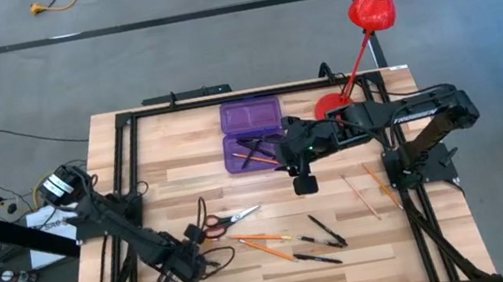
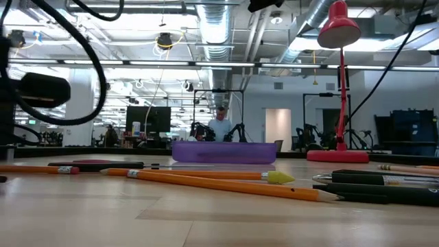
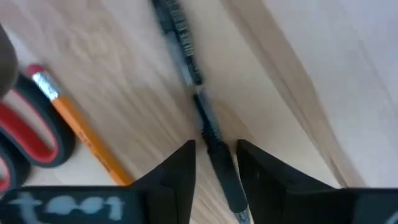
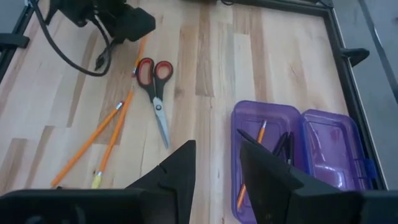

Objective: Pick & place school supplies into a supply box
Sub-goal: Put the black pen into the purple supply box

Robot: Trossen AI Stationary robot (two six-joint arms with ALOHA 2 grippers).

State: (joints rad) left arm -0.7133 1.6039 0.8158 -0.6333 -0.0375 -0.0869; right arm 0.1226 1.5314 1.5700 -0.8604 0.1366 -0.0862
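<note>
1. Two arms work over the wooden surface [image 1: 348,237]; directions below are clock-face in the high view.
2. Left end effector [image 3: 214,158]: located at about 8 o'clock on the surface. Its two dark fingers [image 3: 180,168] stand a little apart, straddling a thin black pen [image 3: 205,124] that lies on the wood between them. The pads do not press the pen yet.
3. Right end effector [image 4: 217,165]: hovers at about 1 o'clock from the surface centre, just beside the supply box [image 1: 253,136]. Its fingers are parted and hold nothing.
4. Supply box: translucent purple, lid hinged open toward 12 o'clock, placed at 12 o'clock on the surface. The right wrist view shows an orange pencil [image 4: 252,163] and dark pens [image 4: 283,146] already inside the tray.
5. Red-handled scissors [image 1: 224,223]: lie flat at about 8 o'clock, near the left end effector, handles toward it.
6. Orange pencils [image 1: 262,240]: lie loose at 6 o'clock; two thinner ones [image 1: 365,189] lie at 3 o'clock.
7. Black pens [image 1: 322,236]: lie loose at about 5 o'clock, beside the pencils.
8. Red desk lamp [image 1: 374,5]: base stands at 1 o'clock on the surface, head leaning out past the surface's edge.
</note>
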